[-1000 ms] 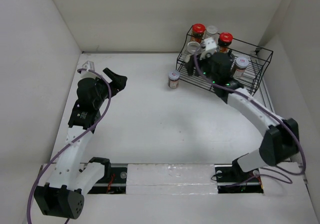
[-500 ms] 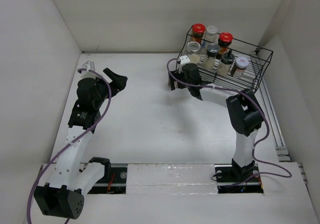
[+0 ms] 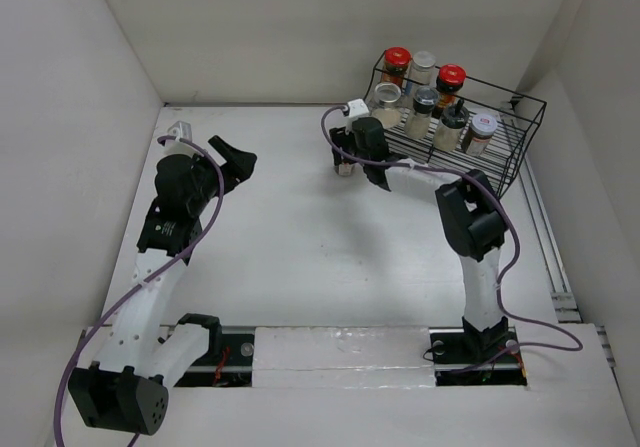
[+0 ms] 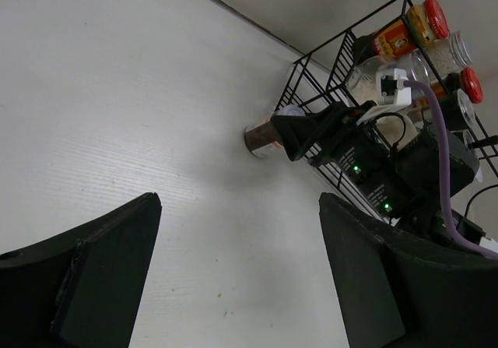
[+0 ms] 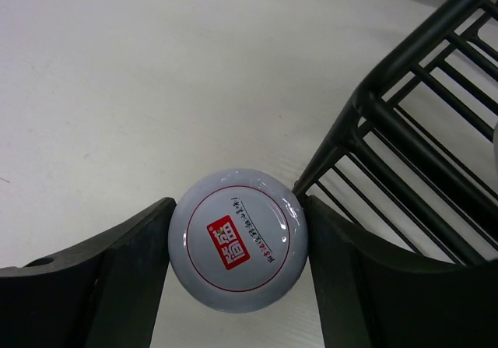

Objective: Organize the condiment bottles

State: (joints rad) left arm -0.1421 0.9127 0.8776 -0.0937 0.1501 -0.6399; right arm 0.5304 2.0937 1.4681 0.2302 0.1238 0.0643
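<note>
Looking from the right wrist, right fingers (image 5: 117,278) clamp a silver-lidded jar (image 5: 238,240), hidden overhead; left fingers (image 4: 93,270) gape empty.

The jar (image 5: 237,240) has a white lid with a red ring on it. Inside the ring is a small red square with white Chinese-looking signs and a thin line of tiny dark print beside it. None of it can be read.

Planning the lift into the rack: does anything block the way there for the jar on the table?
Only the rack itself: its wire wall and corner post stand right beside the jar, so the jar likely has to go over. The right hand flanks the lid, with nothing between.
</note>
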